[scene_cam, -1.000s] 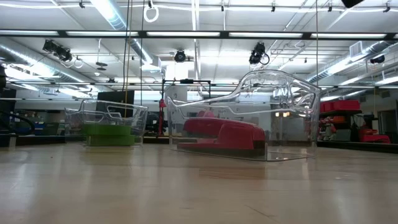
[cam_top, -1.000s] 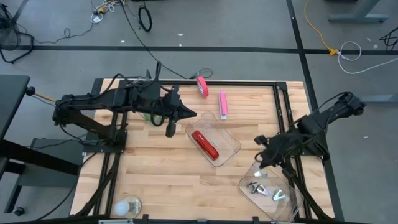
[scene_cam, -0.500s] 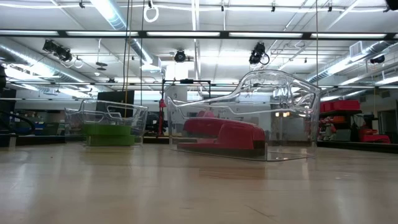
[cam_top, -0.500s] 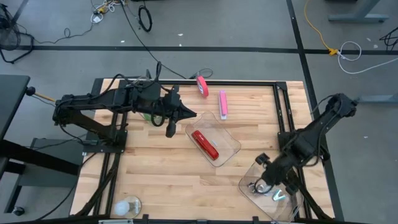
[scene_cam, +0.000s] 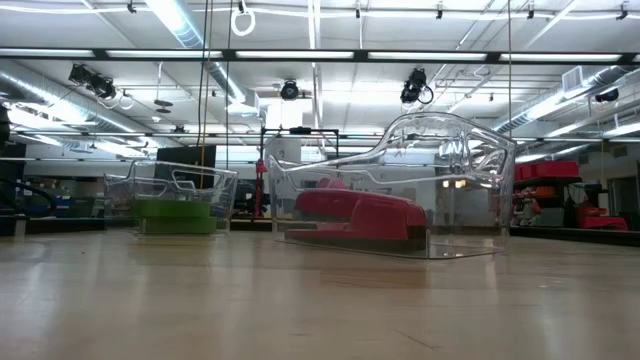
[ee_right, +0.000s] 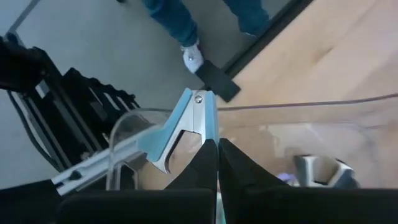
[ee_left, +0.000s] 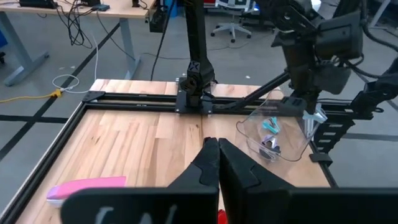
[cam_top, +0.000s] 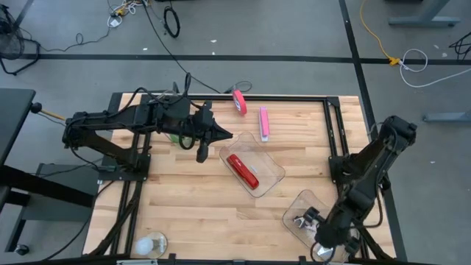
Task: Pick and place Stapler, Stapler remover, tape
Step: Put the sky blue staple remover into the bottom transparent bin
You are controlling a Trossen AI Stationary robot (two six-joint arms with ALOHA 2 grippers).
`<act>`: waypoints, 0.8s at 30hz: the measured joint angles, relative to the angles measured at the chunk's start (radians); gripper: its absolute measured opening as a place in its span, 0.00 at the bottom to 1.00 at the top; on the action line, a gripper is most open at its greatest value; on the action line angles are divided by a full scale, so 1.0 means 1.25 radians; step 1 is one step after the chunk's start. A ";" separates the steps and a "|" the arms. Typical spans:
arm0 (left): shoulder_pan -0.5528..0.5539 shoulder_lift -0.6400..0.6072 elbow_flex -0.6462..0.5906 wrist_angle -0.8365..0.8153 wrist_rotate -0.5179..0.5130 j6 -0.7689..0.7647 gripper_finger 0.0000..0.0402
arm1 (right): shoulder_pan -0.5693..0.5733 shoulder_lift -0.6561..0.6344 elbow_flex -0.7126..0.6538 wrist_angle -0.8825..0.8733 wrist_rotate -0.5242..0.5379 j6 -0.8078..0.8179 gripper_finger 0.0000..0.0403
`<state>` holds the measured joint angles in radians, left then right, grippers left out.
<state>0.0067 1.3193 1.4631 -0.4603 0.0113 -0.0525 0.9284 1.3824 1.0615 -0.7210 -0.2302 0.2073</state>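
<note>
My right gripper (cam_top: pixel 322 237) is shut on a light-blue and silver staple remover (ee_right: pixel 184 126) above the clear tray (cam_top: pixel 296 205) at the table's near right. This tray holds other staple removers (cam_top: pixel 302 219). The held remover also shows in the left wrist view (ee_left: pixel 310 117). My left gripper (cam_top: pixel 223 135) is shut and empty, just off the far left corner of a second clear tray (cam_top: pixel 274 166). A red stapler (cam_top: pixel 243 171) lies in that tray. My right gripper pinches the staple remover by one end (ee_right: pixel 200 144) between its two fingertips. The fingers come from above, pointing down. The rest of the remover sticks out beyond the fingertips, over the clear tray's wall (ee_right: pixel 124 134). I cannot tell whether it touches the tray.
A pink tape dispenser (cam_top: pixel 239 101) and a pink bar-shaped thing (cam_top: pixel 263 121) lie near the far edge. A green thing sits in a third clear tray (scene_cam: pixel 176 212) under the left arm. A white round thing (cam_top: pixel 151 244) lies at the near left corner. A person's leg (ee_right: pixel 180 25) stands beside the table.
My right gripper has gone toward the table's near edge and down. It started beside the stapler tray's right end and now stands over the near-right tray.
</note>
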 joint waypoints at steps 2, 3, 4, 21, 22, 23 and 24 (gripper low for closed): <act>0.000 0.000 0.000 0.000 0.000 -0.009 0.00 | 0.012 0.011 0.000 0.006 0.001 0.017 0.00; 0.000 0.000 0.000 0.000 0.000 -0.011 0.00 | 0.018 0.016 0.000 0.006 0.001 0.020 0.00; 0.000 0.000 0.000 0.000 0.000 -0.012 0.00 | 0.024 0.020 0.000 0.004 0.001 0.026 0.00; 0.000 0.000 0.000 0.000 0.000 -0.012 0.00 | 0.054 0.088 0.000 -0.087 0.004 0.012 0.00; 0.000 0.000 0.000 0.000 0.000 -0.011 0.00 | 0.054 0.093 0.000 -0.087 0.004 0.004 0.00; 0.000 0.000 0.000 0.000 0.000 -0.011 0.00 | 0.054 0.097 0.000 -0.087 0.004 -0.003 0.00; 0.000 0.000 0.000 0.000 0.000 -0.011 0.00 | 0.054 0.102 0.000 -0.086 0.004 -0.008 0.00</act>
<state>0.0071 1.3197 1.4635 -0.4603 0.0113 -0.0666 0.9958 1.5093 1.0615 -0.8290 -0.2255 0.1973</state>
